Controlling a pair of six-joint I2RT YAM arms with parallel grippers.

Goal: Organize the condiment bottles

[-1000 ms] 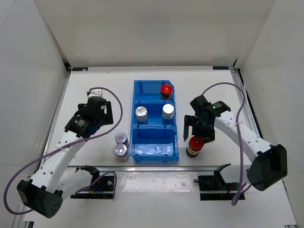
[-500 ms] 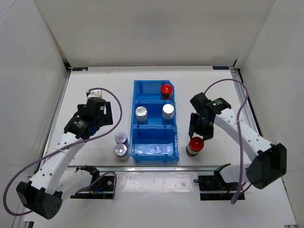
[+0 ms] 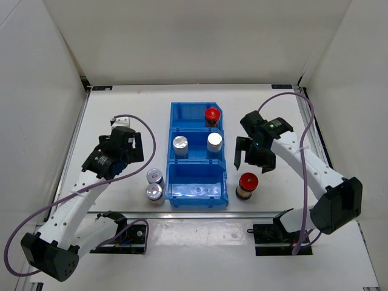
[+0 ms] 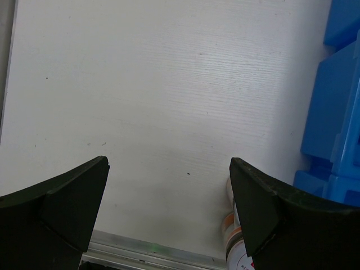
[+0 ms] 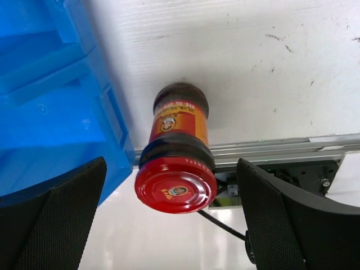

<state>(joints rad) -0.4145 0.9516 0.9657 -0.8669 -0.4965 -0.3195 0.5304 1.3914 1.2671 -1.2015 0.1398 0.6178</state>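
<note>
Six condiment bottles, two of each kind. One red-capped, brown-bodied bottle (image 3: 247, 183) stands on the white desk (image 3: 121, 109) just base-side of the right jaws, which are spread wide and released. In the wrist view it appears between the two fingers, clear of both. The second red-capped bottle (image 3: 211, 114) sits in the far compartment of the blue three-compartment plastic bin (image 3: 200, 182), to the left of those jaws. Two taller silver-capped bottles (image 3: 180, 144) (image 3: 215, 140) share the middle compartment. Two short silver-capped bottles (image 3: 156, 176) (image 3: 154, 191) stand side by side on the desk between the bin and the left jaws, which are likewise spread and holding nothing.
</note>
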